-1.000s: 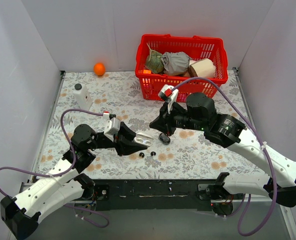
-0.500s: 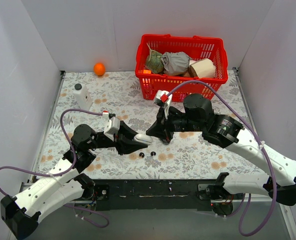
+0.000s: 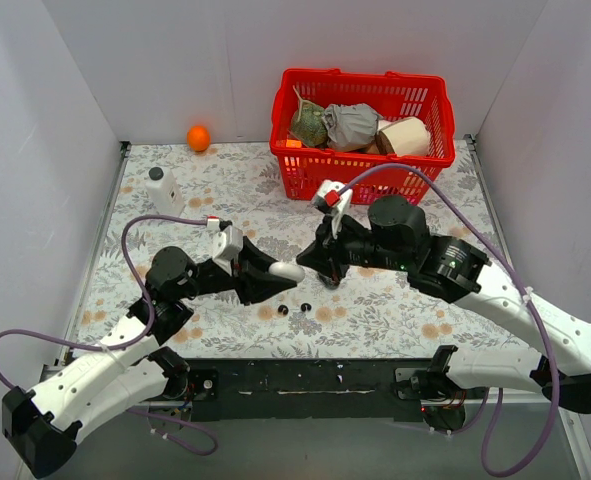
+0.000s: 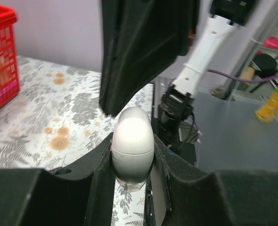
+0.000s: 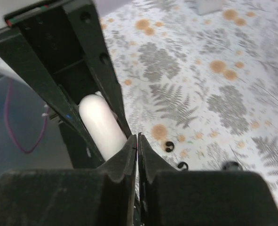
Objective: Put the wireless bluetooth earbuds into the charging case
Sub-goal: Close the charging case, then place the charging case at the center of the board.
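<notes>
While the left gripper's (image 4: pixel 132 149) jaws clamp the half-hidden charging case (image 4: pixel 132 129), the right gripper's (image 5: pixel 137 140) jaws meet.

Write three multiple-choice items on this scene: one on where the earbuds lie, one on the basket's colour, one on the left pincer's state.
1. Where do the two earbuds lie?
A. in the basket
B. inside the case
C. on the table, between the two arms

2. What colour is the basket?
A. red
B. blue
C. green

3. What is the left pincer doing?
A. open and empty
B. shut on the white case
C. shut on an earbud

Answers:
1. C: both black buds sit bare on the flowered cloth, nearer the arm bases than the held case.
2. A: its plastic mesh walls are red.
3. B: the left wrist view shows the egg-shaped case clamped between the fingers.
</notes>
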### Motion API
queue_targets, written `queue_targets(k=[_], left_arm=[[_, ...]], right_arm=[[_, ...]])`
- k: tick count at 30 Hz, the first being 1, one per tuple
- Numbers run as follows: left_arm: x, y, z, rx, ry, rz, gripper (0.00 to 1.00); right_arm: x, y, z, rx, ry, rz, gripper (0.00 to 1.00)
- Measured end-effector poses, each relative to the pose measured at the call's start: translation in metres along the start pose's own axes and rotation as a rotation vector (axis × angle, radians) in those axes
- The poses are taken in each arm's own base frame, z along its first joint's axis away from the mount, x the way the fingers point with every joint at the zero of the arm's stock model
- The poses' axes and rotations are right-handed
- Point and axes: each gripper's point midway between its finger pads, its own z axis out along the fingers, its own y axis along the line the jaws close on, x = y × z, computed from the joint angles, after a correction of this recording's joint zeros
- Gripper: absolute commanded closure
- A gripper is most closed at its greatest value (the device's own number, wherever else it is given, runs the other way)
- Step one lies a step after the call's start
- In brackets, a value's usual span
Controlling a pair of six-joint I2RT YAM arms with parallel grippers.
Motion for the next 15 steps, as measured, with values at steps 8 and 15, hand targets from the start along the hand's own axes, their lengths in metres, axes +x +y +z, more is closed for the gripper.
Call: queue_targets(k=[8,15], left_arm=[[0.058,0.109,-0.009,-0.491,0.123,-0.299,1.0],[0.163,0.219,-0.072,-0.882,0.282,-0.713,1.0]], right_arm=[[0.016,-0.076,-0.047,0.432,-0.114,0.119,0.71],[0.088,-0.1,-0.02,0.497,0.034,0.188,0.7]])
